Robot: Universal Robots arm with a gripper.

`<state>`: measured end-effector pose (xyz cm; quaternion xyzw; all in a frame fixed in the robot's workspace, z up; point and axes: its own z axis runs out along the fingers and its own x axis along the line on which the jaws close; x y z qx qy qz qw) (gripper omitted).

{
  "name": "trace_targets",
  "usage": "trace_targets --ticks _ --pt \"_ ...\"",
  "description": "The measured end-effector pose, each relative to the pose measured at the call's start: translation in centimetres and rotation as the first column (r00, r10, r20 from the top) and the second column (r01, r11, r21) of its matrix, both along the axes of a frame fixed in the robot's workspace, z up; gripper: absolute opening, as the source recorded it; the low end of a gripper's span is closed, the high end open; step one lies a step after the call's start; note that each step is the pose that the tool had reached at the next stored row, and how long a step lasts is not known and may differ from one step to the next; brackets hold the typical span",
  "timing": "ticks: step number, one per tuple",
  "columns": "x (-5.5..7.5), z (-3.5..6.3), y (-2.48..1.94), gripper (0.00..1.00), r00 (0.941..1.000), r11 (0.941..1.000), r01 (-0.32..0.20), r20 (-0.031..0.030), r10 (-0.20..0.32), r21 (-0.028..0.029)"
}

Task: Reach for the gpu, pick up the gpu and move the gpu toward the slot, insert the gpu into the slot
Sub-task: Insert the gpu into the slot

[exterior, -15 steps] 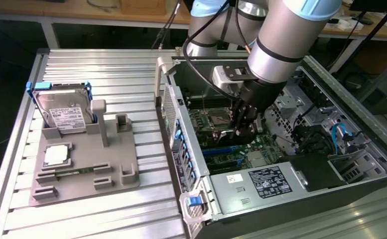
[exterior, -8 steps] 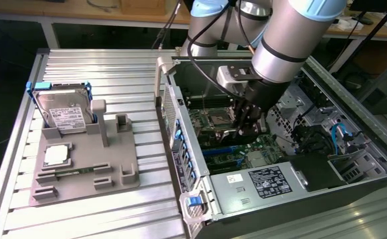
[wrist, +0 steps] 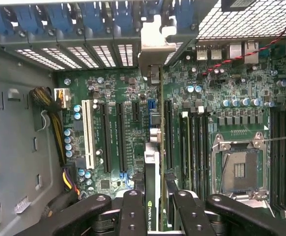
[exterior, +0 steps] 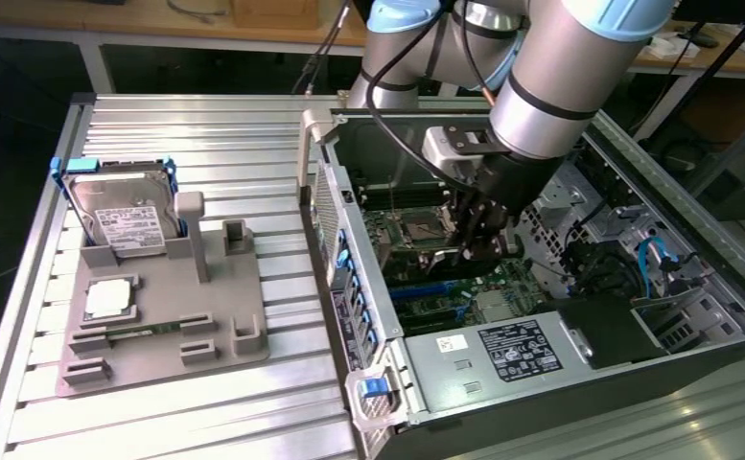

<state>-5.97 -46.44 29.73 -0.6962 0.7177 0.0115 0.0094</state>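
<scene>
My fingers [wrist: 133, 214] were closed on the gpu [wrist: 153, 147]. One finger pressed on each flat side. I held it near its top edge, at the end far from its metal bracket [wrist: 155, 44].

The gpu stood on its thin edge inside the computer case [exterior: 346, 240], right over the green motherboard [wrist: 108, 83]. Long black slots [wrist: 106, 140] lay beside it on both sides. I think its own slot was just under it, hidden by the card. I could not tell if the card was pushed in or only resting above.

I think the gpu was light and stiff, like a thin board. It was also easy to hurt. The little parts on its face could break, and the bottom edge must not be scraped. So a good place to hold was the two flat sides near the top edge, with a firm but gentle squeeze. It had to stay straight up, or it could jam.

In the exterior view, my fingers [exterior: 475, 235] hung deep in the open case. At nine o'clock from them, out on the counter [exterior: 154, 125], the hard drive [exterior: 123, 216] stood in a grey holder [exterior: 219, 335]. At about eight o'clock, the small square chip [exterior: 110, 299] lay flat on that holder. Both were well apart from me.
</scene>
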Motion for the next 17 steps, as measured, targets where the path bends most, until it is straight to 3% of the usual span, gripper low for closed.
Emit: trace_targets --ticks 3,17 --pt "-0.01 0.00 0.00 0.27 0.9996 0.9996 -0.028 0.0000 0.028 -0.0001" --pt "-0.16 -0.03 0.11 0.27 0.9991 0.9991 -0.042 0.0000 0.042 0.0000"
